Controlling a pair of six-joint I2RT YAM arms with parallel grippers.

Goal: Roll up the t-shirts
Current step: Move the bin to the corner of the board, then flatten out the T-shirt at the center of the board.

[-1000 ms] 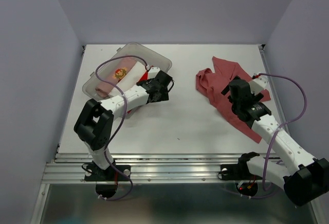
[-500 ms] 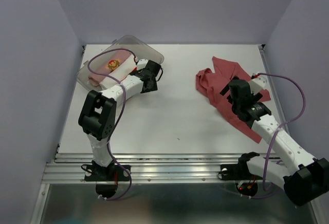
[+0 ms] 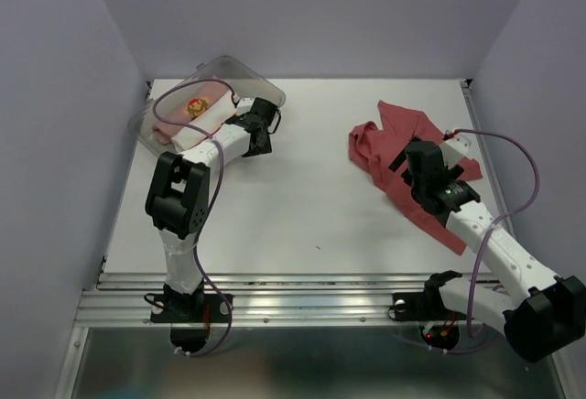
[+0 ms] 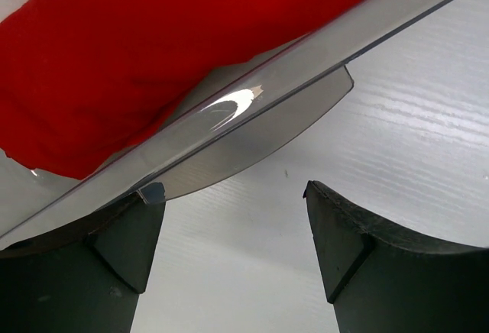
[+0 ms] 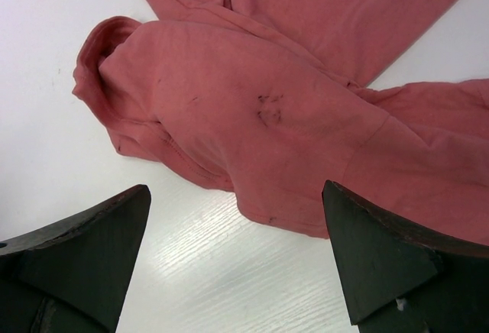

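A large brick-red t-shirt (image 3: pixel 380 138) lies crumpled at the right of the table. My right gripper (image 3: pixel 406 157) hovers open over its near part. In the right wrist view a hem of the shirt (image 5: pixel 267 104) lies just beyond the gripper (image 5: pixel 237 195), with bare table between the fingers. Rolled t-shirts sit in a clear tub (image 3: pixel 240 71) at the far left: a pale pink one with a print (image 3: pixel 195 106) and a white one (image 3: pixel 209 130). A bright red bundle (image 4: pixel 153 58) shows through the tub wall (image 4: pixel 252 111). My left gripper (image 3: pixel 265 120) (image 4: pixel 233 195) is open, its left finger (image 4: pixel 84 264) against the tub's rim.
The tub stands tilted against the far left corner beside the left wall. The table (image 3: pixel 302 198) is white with a metal rail (image 3: pixel 302 303) along its near edge. Purple cables loop from both arms.
My left arm has pushed the tub back and to the left, toward the corner, and followed it. The right arm has hardly moved.
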